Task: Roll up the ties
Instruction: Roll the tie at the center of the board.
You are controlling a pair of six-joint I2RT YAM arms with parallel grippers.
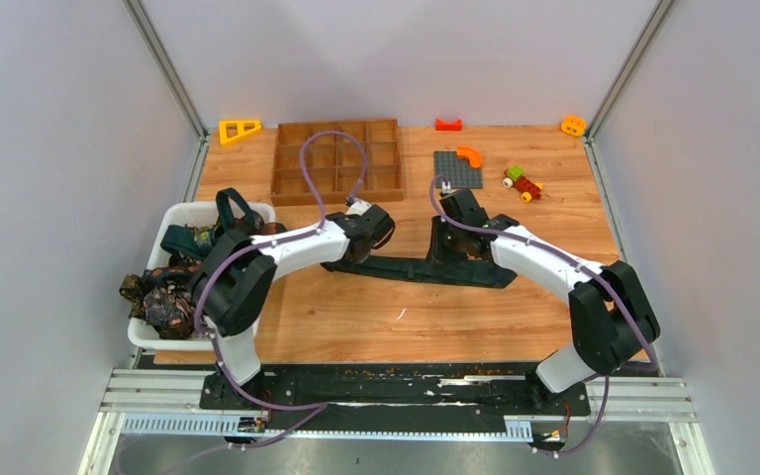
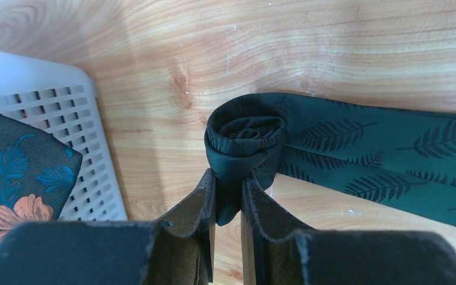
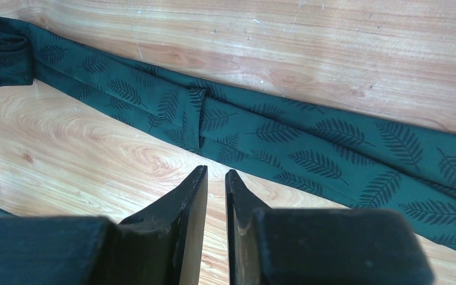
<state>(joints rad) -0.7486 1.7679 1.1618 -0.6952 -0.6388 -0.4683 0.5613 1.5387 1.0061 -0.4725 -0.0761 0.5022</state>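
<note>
While the left gripper is pinching the tie's rolled end, the right gripper is standing at its near edge, jaws a slit apart, empty.
Tie is lying mid-table, long axis left-right, roll leftward near basket; bare wood is showing nearside.

Diffuse overhead light falls evenly on the counter, casting only soft shadows. In the wrist views pale glare washes the wood; the left end effector and right end effector blur near the lens, while the dark tie is sharp.
</note>
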